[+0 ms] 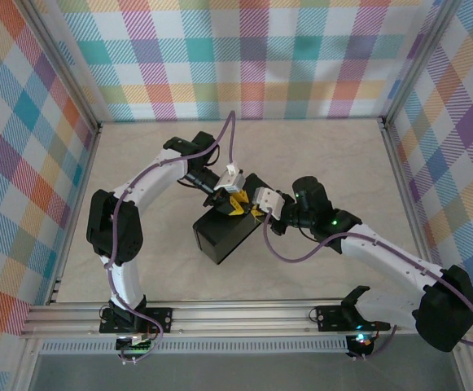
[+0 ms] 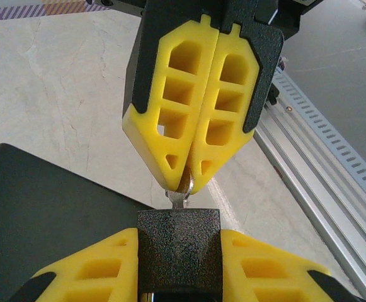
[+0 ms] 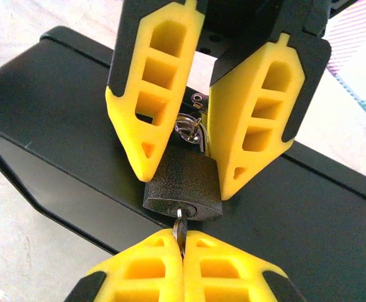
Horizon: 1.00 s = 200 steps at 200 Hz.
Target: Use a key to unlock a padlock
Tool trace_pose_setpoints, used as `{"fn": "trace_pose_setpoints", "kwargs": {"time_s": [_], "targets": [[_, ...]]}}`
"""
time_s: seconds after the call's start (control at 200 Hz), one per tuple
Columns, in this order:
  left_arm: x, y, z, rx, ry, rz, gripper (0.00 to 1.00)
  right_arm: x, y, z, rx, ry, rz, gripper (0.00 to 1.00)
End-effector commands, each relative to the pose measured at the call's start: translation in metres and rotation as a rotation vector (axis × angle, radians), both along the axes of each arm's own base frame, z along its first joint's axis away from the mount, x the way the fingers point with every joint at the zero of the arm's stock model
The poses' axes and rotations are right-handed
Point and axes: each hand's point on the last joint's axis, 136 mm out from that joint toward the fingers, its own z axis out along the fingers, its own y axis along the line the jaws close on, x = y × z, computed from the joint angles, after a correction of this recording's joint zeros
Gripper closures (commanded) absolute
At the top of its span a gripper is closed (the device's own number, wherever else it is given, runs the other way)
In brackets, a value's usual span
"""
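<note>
Right jaws: pressed fully together, pinching the head of the key (image 3: 179,228) between their yellow fingertips (image 3: 154,267).
Key: a thin silvery sliver just past the right jaws' tips, its blade in the slot on the padlock's facing end.
Padlock (image 3: 184,187): directly ahead of the right jaws, its dark body clamped between the left jaws with the keyhole end toward the right jaws.
Left jaws: apart by the width of the padlock body, one yellow finger (image 3: 146,94) against each side of it, pointing tip to tip at the right jaws.
Shackle (image 3: 189,129): silvery loop behind the body, between the left fingers; I cannot tell whether it is latched.
Black box (image 1: 220,236): beneath both jaws, resting on the surface.
Surface (image 1: 342,155): pale and marbled, spreading out beyond the jaws.
Walls (image 1: 252,57): pastel plaid, well behind the jaws.
</note>
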Motion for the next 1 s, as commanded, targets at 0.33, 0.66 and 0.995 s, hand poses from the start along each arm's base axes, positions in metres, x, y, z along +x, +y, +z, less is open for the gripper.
{"fn": "trace_pose_setpoints", "kwargs": {"time_s": [0.33, 0.66, 0.995], "targets": [[-0.012, -0.008, 0.006, -0.037, -0.014, -0.024, 0.82, 0.005, 0.019, 0.026, 0.249, 0.444, -0.154, 1.0], [-0.007, -0.008, 0.015, -0.024, -0.076, -0.004, 0.7, 0.014, -0.003, 0.016, 0.25, 0.563, -0.302, 1.0], [0.007, 0.009, 0.049, -0.088, -0.131, 0.062, 0.65, 0.019, -0.009, 0.004, 0.219, 0.594, -0.334, 1.0]]}}
